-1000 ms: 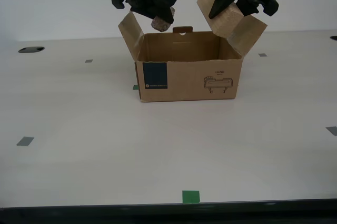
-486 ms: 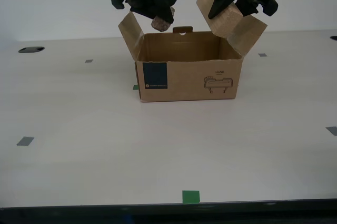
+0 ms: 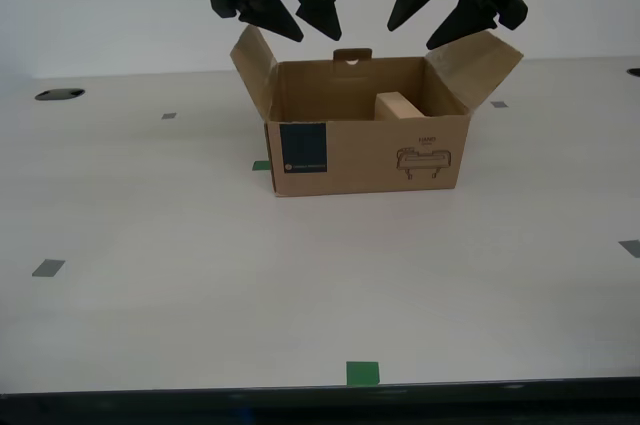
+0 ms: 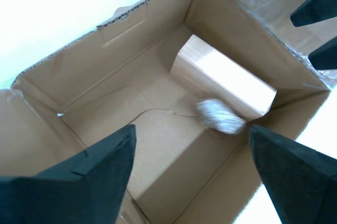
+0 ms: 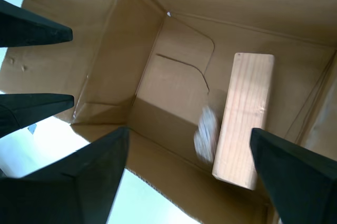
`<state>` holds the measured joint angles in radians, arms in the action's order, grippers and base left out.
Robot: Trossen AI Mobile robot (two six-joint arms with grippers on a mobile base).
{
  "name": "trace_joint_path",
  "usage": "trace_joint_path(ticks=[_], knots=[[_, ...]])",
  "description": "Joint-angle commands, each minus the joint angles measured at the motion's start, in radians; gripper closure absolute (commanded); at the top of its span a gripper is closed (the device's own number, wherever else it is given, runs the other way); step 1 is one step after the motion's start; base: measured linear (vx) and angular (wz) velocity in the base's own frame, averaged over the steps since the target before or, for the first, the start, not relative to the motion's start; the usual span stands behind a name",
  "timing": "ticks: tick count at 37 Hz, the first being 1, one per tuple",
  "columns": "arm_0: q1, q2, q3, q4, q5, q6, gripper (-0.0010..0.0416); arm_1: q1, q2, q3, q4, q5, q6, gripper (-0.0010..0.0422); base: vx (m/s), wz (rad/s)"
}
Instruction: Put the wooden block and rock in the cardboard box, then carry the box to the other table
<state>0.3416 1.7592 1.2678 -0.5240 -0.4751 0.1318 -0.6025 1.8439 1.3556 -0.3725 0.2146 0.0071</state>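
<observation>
The cardboard box (image 3: pixel 365 150) sits on the tabletop (image 3: pixel 150 265). In the exterior view it is a bit toward 12 o'clock from the middle. Its flaps stand up and lean out, so the top is open.

The wooden block (image 3: pixel 398 106) is inside the box. In the exterior view only its top peeks over the front wall, on the 3 o'clock side of the box. My wrist views look down into the box, and there the block lies on the box floor with one end against a wall.

The rock (image 4: pixel 221 116) is inside the box too, right next to the wooden block. It looks like a pale blur, so I cannot tell if it is touching the floor or the block. The exterior view does not show it.

My first gripper (image 3: pixel 412 35) hangs over the 3 o'clock end of the box. Its fingers are spread wide and it holds nothing.

My second gripper (image 3: pixel 313 33) hangs over the 9 o'clock end of the box. Its fingers are spread wide too, with nothing in them.

A green square of tape (image 3: pixel 362 373) lies on the tabletop at 6 o'clock from the box, near the front edge.
</observation>
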Motion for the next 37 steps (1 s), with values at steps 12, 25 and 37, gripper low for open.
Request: trace_joint_path(ticks=[12,25,37], knots=[[-0.009,-0.069,0.016,-0.063,-0.005,0.018,0.0007,0.001,-0.018,0.011,-0.020,0.005,-0.090,0.0068,0.000,0.000],[-0.098,-0.163,0.195,-0.322,0.008,-0.010,0.0007,0.015,-0.025,0.241,-0.372,0.004,-0.137,0.0069,0.000,0.000],[-0.129,-0.163,0.426,-0.606,0.032,-0.095,0.0007,0.021,-0.025,0.456,-0.597,0.004,-0.145,0.0069,0.000,0.000]])
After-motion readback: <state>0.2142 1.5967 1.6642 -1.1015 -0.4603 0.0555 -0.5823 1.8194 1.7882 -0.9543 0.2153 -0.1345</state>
